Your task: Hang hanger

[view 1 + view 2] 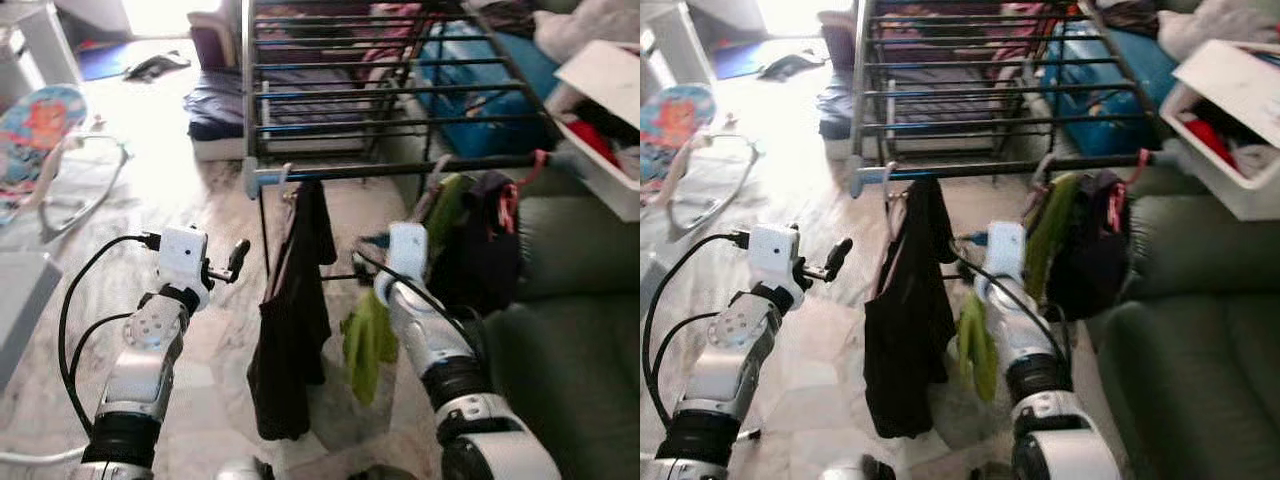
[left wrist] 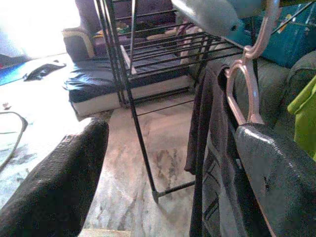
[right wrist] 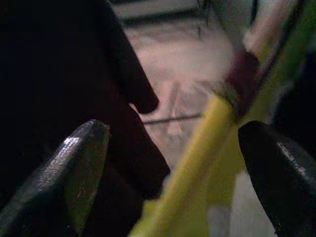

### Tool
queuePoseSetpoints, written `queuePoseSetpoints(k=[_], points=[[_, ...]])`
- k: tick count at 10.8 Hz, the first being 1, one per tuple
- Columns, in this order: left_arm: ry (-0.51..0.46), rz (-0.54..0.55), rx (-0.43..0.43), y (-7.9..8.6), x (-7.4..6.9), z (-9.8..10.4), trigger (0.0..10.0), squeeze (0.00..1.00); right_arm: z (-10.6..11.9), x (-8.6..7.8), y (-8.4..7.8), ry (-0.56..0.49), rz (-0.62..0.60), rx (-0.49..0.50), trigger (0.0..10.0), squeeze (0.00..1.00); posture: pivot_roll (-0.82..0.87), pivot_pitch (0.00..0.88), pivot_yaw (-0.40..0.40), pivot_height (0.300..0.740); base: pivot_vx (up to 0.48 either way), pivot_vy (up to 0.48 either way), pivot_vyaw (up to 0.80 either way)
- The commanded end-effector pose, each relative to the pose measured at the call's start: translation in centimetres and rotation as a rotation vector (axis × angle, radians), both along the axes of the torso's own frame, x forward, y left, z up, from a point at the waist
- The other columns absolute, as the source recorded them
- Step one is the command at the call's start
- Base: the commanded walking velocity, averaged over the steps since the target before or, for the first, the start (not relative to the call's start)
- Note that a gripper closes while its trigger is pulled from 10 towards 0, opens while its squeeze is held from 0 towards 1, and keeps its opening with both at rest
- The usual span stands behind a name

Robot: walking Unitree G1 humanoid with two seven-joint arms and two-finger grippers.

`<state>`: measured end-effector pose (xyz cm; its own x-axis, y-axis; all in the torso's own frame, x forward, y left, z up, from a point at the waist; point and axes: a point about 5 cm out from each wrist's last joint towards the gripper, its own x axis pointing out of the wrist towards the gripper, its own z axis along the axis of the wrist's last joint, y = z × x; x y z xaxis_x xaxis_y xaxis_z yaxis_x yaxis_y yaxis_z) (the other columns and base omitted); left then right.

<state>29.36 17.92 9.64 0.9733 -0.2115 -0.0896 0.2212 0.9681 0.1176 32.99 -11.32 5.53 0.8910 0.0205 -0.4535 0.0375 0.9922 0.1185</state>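
A black garment (image 1: 290,330) hangs on a pink hanger (image 2: 247,84) from the front bar (image 1: 400,168) of a dark drying rack. My left gripper (image 1: 235,262) stands open just left of that garment at mid height, holding nothing. Further right on the bar hang a green garment (image 1: 450,205) and a dark one (image 1: 485,250), with a reddish hanger hook (image 1: 535,165) over the bar. My right gripper (image 3: 173,168) is below the bar, between the black garment and those two. Its fingers (image 3: 79,163) stand apart with yellow-green cloth (image 1: 368,340) between them.
A green sofa (image 1: 570,350) fills the right side, with a white box (image 1: 600,170) of clothes above it. Behind the rack lie a blue bag (image 1: 490,70) and a dark mattress (image 1: 220,110). A baby bouncer (image 1: 50,130) sits far left on the marble floor.
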Motion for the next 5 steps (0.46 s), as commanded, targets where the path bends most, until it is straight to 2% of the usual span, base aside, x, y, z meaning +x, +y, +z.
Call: queuePoseSetpoints(k=[1,3,4,5], points=[[0.004,-0.004,0.01,0.1,-0.2,0.1,10.0,0.0,-0.3,0.1,-0.8,0.028,-0.037,-0.01,10.0,0.0,0.01,0.0,-0.013,0.74,0.0,0.0,0.0],[0.011,-0.012,0.008,-0.1,-0.2,0.0,10.0,0.0,-0.8,-0.2,-3.2,0.048,-0.131,-0.071,10.0,0.0,0.0,0.0,-0.01,0.74,0.0,0.0,0.0],[0.012,-0.019,0.001,-0.3,0.0,0.1,10.0,0.0,-0.3,-0.1,-4.7,0.011,-0.182,-0.128,10.0,0.0,-0.01,0.0,-0.007,0.74,0.0,0.0,0.0],[0.015,-0.032,-0.012,-0.5,0.0,0.1,10.0,0.0,-0.2,-0.1,-5.5,-0.011,-0.191,-0.2,10.0,0.0,-0.01,0.0,-0.004,0.74,0.0,0.0,0.0]])
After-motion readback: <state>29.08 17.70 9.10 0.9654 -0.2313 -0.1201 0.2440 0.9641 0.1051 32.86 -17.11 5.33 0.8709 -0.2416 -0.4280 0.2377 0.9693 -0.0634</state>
